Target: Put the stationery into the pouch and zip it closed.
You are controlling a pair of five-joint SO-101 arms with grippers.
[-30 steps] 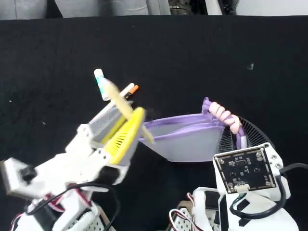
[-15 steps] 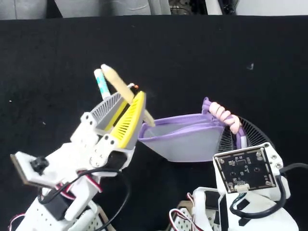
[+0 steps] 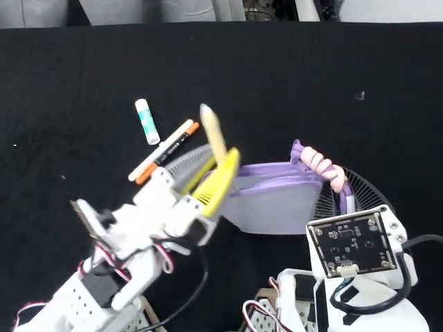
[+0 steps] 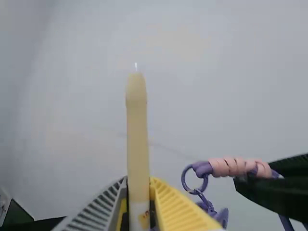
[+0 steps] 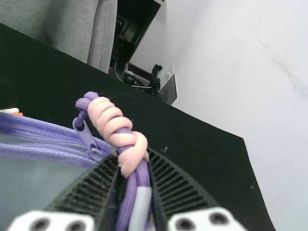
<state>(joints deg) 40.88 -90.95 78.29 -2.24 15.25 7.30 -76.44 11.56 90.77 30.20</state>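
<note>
My left gripper [image 3: 211, 173] is shut on a cream pencil-like stick [image 3: 213, 133], which points up and away above the left end of the purple pouch [image 3: 270, 197]. The same stick [image 4: 138, 144] rises between the yellow and grey fingers in the left wrist view. The pouch hangs open above the black table. My right gripper [image 3: 338, 197] is shut on the pouch's purple strap at the pink coiled loop [image 5: 120, 130], holding its right end. A white glue stick [image 3: 146, 121] and two markers [image 3: 164, 151] lie on the table to the left.
The black cloth [image 3: 311, 83] covers the whole table, with free room at the back and right. Grey fabric and dark equipment sit beyond the far edge [image 5: 103, 29].
The left arm swung right with the cream stick, from over the glue stick and markers to the pouch's left end, uncovering them. The right arm and pouch stayed put.
</note>
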